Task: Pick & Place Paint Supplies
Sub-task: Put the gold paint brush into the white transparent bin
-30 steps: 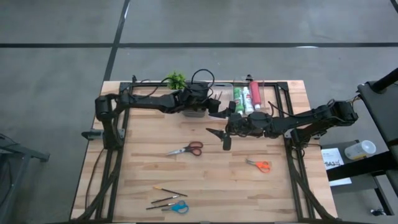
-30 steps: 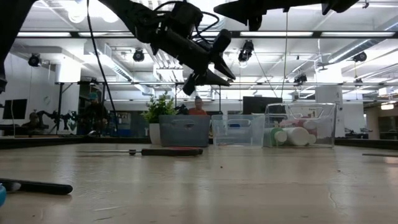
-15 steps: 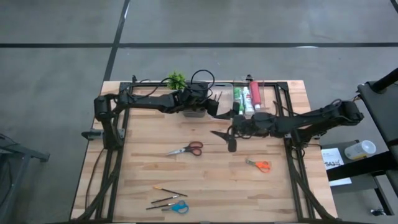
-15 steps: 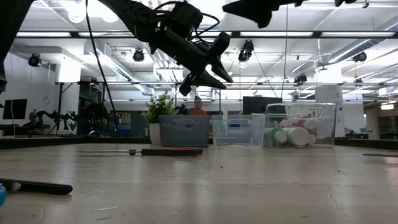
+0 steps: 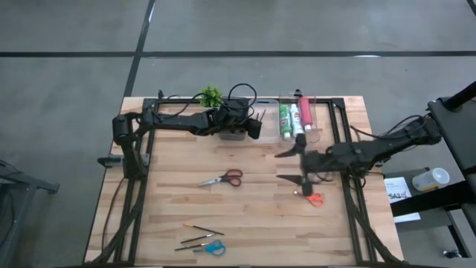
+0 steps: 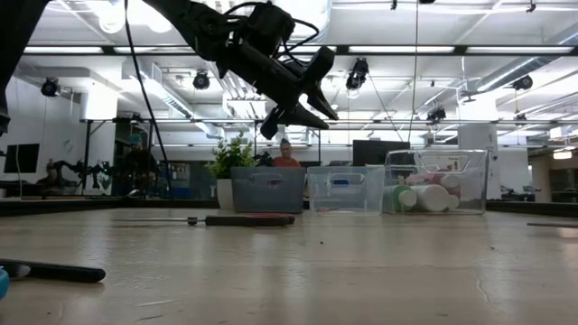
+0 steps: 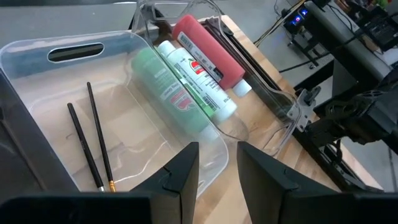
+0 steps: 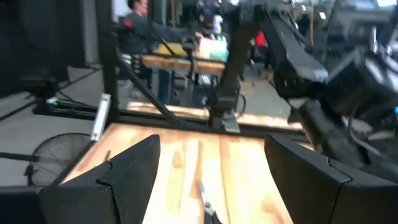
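Two arms over wooden tabletop (image 5: 245, 216). Left tool (image 5: 253, 128) above clear bins at far edge, fingers slightly apart, empty. Right tool (image 5: 292, 165) spread wide, empty, high above tabletop. Green, white, red paint tubes (image 7: 186, 81) side by side in clear bin (image 7: 37, 46); two brushes (image 7: 93, 140) in neighbouring one. Red scissors (image 5: 223, 179) mid-tabletop. Blue scissors (image 5: 210, 248), loose brushes (image 5: 201, 229) at near edge.

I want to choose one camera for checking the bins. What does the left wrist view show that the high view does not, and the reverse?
Only the left wrist view clearly shows two thin brushes lying inside a clear bin. Only the high view shows three scissors on the table: red-handled, orange-handled, blue-handled, plus the open right gripper. Both show the green, white and red tubes.
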Robot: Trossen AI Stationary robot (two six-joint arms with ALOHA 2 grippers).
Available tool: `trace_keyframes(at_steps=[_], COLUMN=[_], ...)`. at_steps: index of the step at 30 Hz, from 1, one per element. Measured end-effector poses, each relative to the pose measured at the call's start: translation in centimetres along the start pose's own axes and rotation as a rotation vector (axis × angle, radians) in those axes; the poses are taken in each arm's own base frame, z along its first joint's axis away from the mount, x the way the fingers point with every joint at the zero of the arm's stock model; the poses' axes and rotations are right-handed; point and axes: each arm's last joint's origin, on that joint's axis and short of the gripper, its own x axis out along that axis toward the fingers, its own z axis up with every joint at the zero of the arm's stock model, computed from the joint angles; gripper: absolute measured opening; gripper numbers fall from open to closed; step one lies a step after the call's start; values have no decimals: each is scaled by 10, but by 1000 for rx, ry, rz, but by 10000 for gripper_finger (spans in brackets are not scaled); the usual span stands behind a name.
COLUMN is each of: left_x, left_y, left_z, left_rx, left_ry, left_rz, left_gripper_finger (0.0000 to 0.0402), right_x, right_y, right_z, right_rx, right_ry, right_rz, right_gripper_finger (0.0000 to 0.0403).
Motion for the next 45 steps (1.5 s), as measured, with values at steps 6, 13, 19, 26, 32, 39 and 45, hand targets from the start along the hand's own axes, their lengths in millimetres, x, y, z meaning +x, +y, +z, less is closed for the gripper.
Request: trace_keyframes(at_steps=[6, 13, 19, 26, 32, 39, 45], left_x=[0, -1, -1, -1, -1, -1, -3], left_y=[-5, -7, -7, -7, -7, -8, -14], left_z=[-4, -5, -5, -5, -5, -6, -7], left_rx=[7, 8, 9, 9, 10, 12, 59], left_ry=[9, 6, 7, 8, 8, 9, 4], left_rz=[-12, -16, -18, -18, -19, -20, -38], left_gripper_finger=[118, 118, 118, 118, 118, 118, 118], right_x=[-32, -48, -51, -51, -51, -51, -50], right_y=[-3, -8, -9, -9, -9, -9, -8], right_z=[-5, -24, -34, -32, -31, -31, -32], right_rx=[21, 28, 22, 23, 25, 31, 101], right_ry=[-72, -184, -189, -194, -198, -198, -189], right_rz=[-89, -129, -131, -131, -131, -129, -120], right_gripper_finger=[288, 288, 288, 288, 288, 288, 288])
